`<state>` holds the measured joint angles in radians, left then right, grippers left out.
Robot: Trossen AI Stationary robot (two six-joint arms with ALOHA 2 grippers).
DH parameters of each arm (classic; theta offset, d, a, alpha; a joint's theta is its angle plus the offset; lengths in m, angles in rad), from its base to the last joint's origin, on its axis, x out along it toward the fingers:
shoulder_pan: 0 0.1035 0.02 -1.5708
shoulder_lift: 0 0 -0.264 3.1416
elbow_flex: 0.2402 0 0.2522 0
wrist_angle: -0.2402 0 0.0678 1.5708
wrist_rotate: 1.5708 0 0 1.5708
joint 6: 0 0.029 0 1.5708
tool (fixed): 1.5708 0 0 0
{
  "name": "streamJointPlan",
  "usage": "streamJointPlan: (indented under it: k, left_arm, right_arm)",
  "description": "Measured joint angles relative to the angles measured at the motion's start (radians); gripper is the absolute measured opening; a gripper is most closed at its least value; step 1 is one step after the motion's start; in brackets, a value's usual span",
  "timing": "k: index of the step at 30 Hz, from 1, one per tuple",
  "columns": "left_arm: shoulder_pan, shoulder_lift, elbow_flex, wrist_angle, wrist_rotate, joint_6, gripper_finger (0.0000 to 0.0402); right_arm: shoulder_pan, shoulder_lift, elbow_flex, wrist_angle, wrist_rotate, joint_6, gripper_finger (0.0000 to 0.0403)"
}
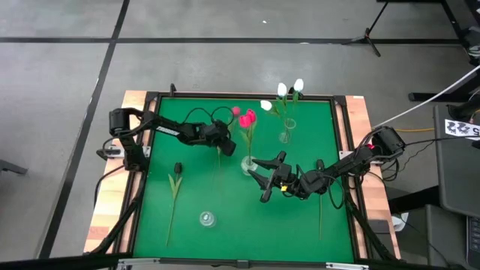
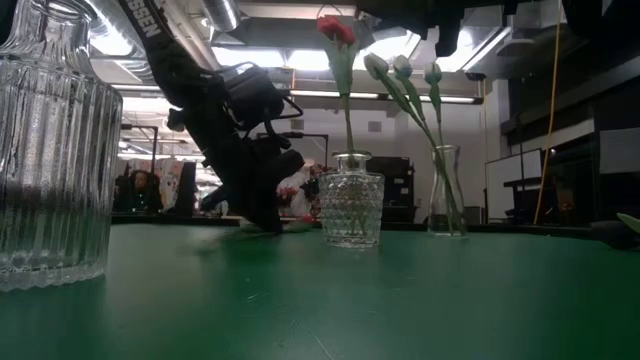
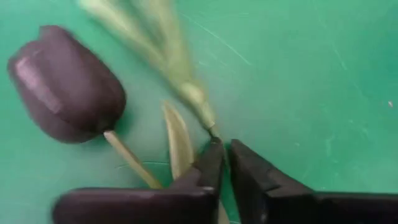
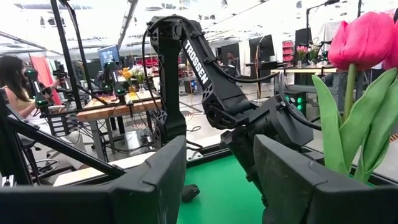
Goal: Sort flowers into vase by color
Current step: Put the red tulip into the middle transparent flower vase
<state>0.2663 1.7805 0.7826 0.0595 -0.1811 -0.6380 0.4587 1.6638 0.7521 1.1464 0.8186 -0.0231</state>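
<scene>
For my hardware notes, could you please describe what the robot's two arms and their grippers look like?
Both arms are black and jointed, with dark cables along them. The left arm carries white TROSSEN lettering on a link. The left gripper has two dark, tapering fingers. The right gripper has broad, flat black fingers; the right arm shows a small red spot near its base.

Dark tulip (image 3: 65,84) lying flat on green mat (image 3: 323,74).

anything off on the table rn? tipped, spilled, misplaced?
Nothing tipped or spilled. The clear glass vase with pink-red tulips and the clear glass vase with white tulips stand upright. Three dark blackish tulips lie flat on the green mat, unsorted. The left gripper is shut on a pink tulip's thin stem.
</scene>
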Motion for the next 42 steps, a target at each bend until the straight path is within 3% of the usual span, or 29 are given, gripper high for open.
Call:
streamJointPlan:
  k: [11,29,42]
  left_arm:
    - [0.054,-0.063,-0.006,-0.075,0.117,-0.046,0.0002]
    - [0.162,-0.34,-0.003,-0.05,0.077,-0.039,0.0001]
    - [0.192,-0.594,-0.002,-0.071,0.031,0.077,0.0]
  right_arm:
    - [-0.001,0.0,0.0,-0.012,0.0,0.0,0.0186]
    - [-0.001,0.0,0.0,-0.02,0.001,0.0,0.0186]
    - [-0.001,0.0,0.0,-0.021,0.019,-0.007,0.0186]
